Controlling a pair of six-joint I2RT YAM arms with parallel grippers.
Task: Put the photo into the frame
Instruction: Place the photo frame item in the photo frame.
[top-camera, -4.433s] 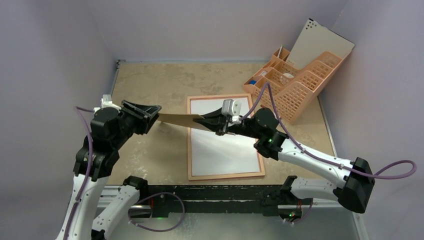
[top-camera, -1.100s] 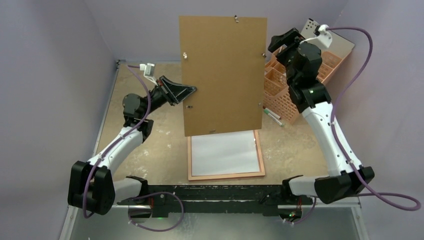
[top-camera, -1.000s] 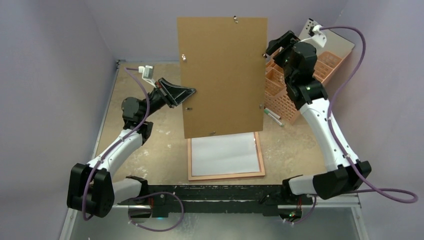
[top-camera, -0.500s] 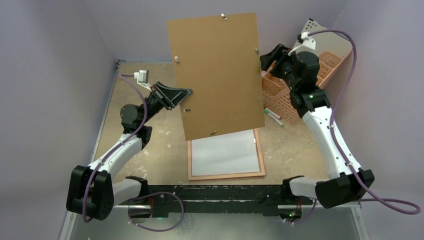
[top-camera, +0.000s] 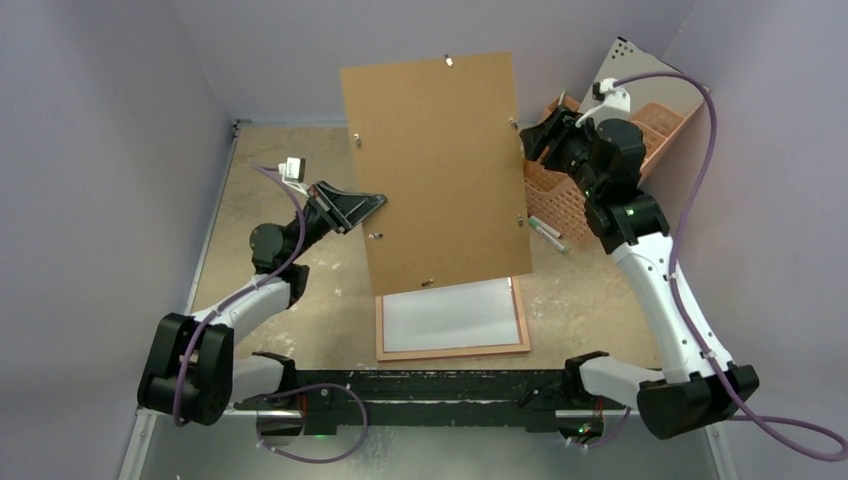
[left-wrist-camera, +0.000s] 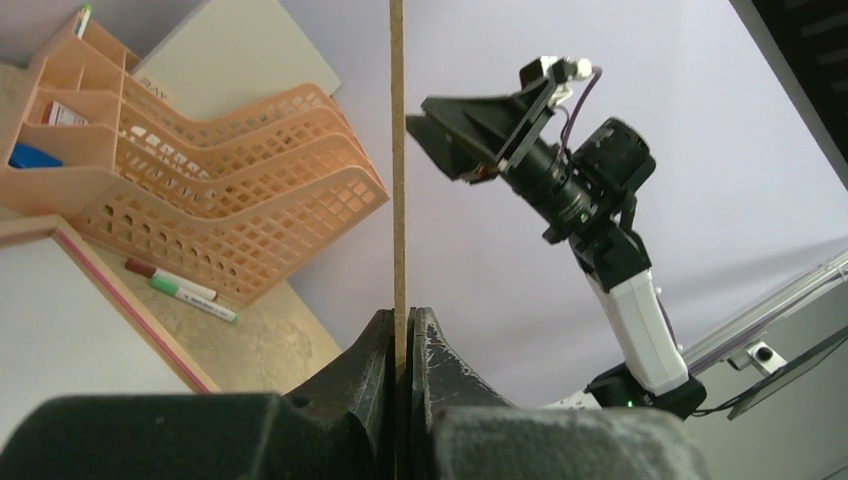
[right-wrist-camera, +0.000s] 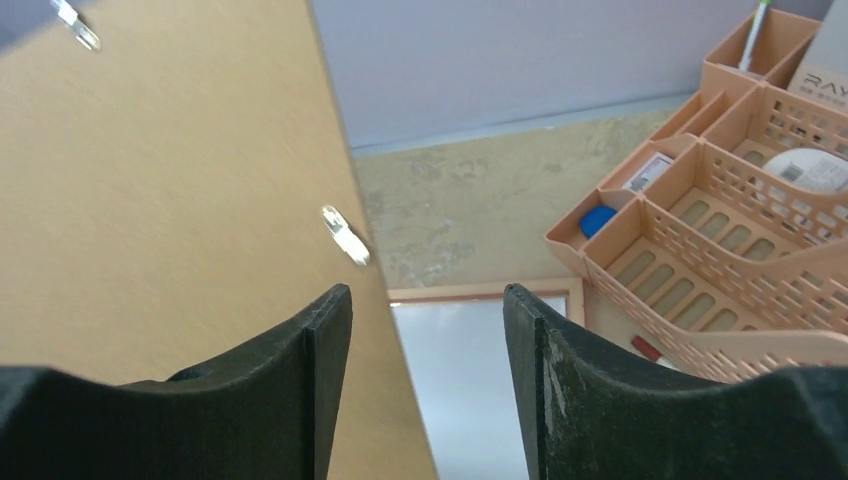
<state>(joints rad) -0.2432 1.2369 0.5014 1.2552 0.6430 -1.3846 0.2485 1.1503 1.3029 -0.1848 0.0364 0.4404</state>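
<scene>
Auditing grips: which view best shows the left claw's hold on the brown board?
Left wrist view: the left claw is shut on the edge of the brown board, seen end-on between its fingers. The top view shows the pinch only small, at the board's side. The right wrist view shows just the board's face.

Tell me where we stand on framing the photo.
Done, apparently: the photo lies white side up inside the frame. In hand: left gripper clamps the backing board aloft; right gripper open at its edge. Left: lay the board over the photo.
</scene>
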